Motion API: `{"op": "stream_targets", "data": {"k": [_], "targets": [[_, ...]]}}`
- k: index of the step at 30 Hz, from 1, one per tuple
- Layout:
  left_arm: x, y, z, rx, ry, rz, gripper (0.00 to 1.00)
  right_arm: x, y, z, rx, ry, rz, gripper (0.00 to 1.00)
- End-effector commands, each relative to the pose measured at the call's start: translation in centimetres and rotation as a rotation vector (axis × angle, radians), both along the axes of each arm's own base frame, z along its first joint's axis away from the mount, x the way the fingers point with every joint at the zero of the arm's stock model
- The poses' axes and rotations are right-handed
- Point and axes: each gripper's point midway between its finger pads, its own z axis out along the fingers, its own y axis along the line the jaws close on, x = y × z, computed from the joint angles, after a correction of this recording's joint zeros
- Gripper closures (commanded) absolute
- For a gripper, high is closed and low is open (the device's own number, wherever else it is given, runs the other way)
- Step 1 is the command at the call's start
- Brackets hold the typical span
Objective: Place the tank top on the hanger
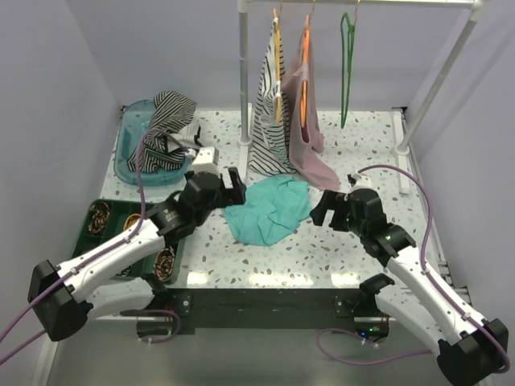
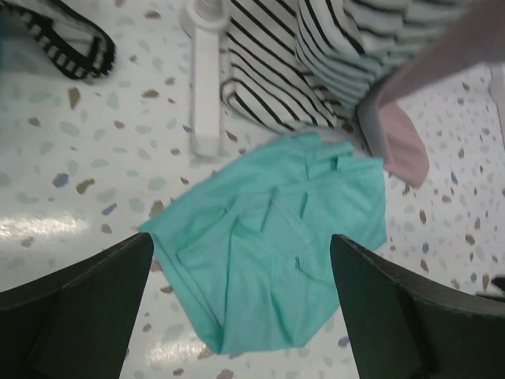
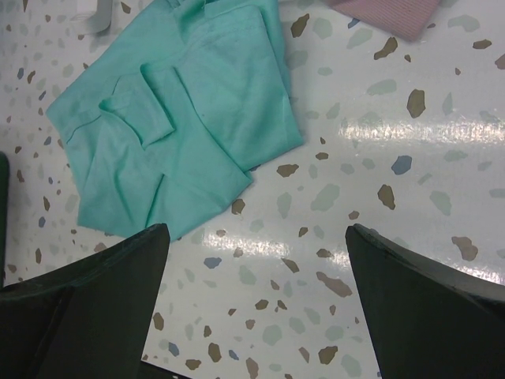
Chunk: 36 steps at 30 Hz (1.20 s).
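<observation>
The striped tank top (image 1: 166, 121) lies bunched in a teal bin at the back left; one black-trimmed strap shows in the left wrist view (image 2: 71, 47). The dark-green hanger (image 1: 346, 72) hangs empty from the rack rail at the back right. My left gripper (image 1: 234, 186) is open and empty, over the left edge of a teal cloth (image 1: 269, 209); it is to the right of the bin. In its wrist view the gripper (image 2: 241, 237) frames the cloth (image 2: 268, 245). My right gripper (image 1: 324, 207) is open and empty over bare table right of the cloth (image 3: 173, 118).
A striped garment on a yellow hanger (image 1: 269, 121) and a pink garment on an orange hanger (image 1: 306, 121) hang from the rack. The rack post foot (image 2: 207, 79) stands behind the cloth. The teal bin (image 1: 129, 157) and a green tray of jewellery (image 1: 105, 217) sit at the left.
</observation>
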Motion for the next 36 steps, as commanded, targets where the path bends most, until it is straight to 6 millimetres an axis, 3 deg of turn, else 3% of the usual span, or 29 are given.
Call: {"op": "stream_targets", "data": {"k": [1,2,3,4,5,6,7,8,9,10,11,12,14,15,21,24,26,27,28,30,32,36], "targets": [[7.3,7.8,6.3,-0.033,-0.101,0.320,0.00,0.3,0.1,0.1,0.002,-0.022,0.005,0.01],[8.6,9.0,7.9,-0.046,-0.131,0.362,0.00,0.4,0.3,0.0,0.004,-0.021,0.011,0.01],[10.0,10.4,7.5,-0.007,-0.121,0.403,0.00,0.4,0.4,-0.1,0.006,-0.017,0.016,0.01],[11.2,13.1,7.7,0.017,-0.124,0.486,0.00,0.3,0.5,-0.1,0.010,-0.012,0.023,0.01],[12.3,15.0,9.2,0.033,-0.157,0.559,0.00,0.3,0.6,-0.1,0.010,-0.010,0.026,0.01],[13.9,16.1,7.7,0.079,-0.120,0.598,0.00,0.3,0.7,-0.1,0.013,-0.007,0.031,0.01],[14.8,19.0,7.1,0.112,-0.093,0.672,0.00,0.2,0.8,-0.2,0.014,-0.001,0.039,0.01],[16.0,20.2,7.9,0.105,-0.099,0.704,0.00,0.1,0.9,-0.2,0.015,0.002,0.042,0.01],[17.6,21.0,5.6,0.136,-0.041,0.719,0.00,0.0,1.0,-0.1,0.017,0.004,0.048,0.01],[18.3,22.7,5.1,0.147,-0.022,0.744,0.00,0.0,1.0,-0.1,0.022,0.004,0.051,0.01],[19.5,22.9,5.5,0.138,-0.030,0.737,0.00,0.0,1.0,0.0,0.025,0.000,0.052,0.01],[20.6,23.2,3.6,0.156,0.009,0.733,0.00,-0.1,1.0,-0.2,0.025,0.004,0.054,0.01],[22.2,23.6,3.0,0.149,0.028,0.719,0.00,-0.2,1.1,-0.2,0.029,0.004,0.055,0.01],[23.1,23.5,0.9,0.164,0.069,0.710,0.00,-0.2,1.1,-0.2,0.031,0.005,0.055,0.01],[25.2,23.1,-2.9,0.135,0.137,0.663,0.07,-0.3,1.0,-0.5,0.027,0.013,0.054,0.01],[25.5,23.2,-3.8,0.119,0.142,0.661,0.18,-0.3,1.0,-0.3,0.028,0.009,0.053,0.01],[25.6,23.6,-3.9,0.075,0.139,0.649,0.46,-0.3,1.1,0.0,0.031,0.003,0.056,0.01],[25.5,23.9,-2.6,0.064,0.109,0.641,0.60,-0.5,1.4,0.1,0.041,0.006,0.073,0.01],[26.0,23.7,-1.2,0.050,0.058,0.624,0.85,-0.5,1.3,0.3,0.041,-0.001,0.075,0.01],[25.9,23.5,2.5,0.039,-0.023,0.594,1.00,-0.5,1.3,0.6,0.038,-0.009,0.078,0.01],[26.1,23.1,6.5,0.043,-0.104,0.548,1.00,-0.3,1.2,0.9,0.034,-0.012,0.072,0.01],[24.0,22.3,16.4,0.002,-0.302,0.488,1.00,-0.1,1.4,1.7,0.036,-0.025,0.076,0.01]]}}
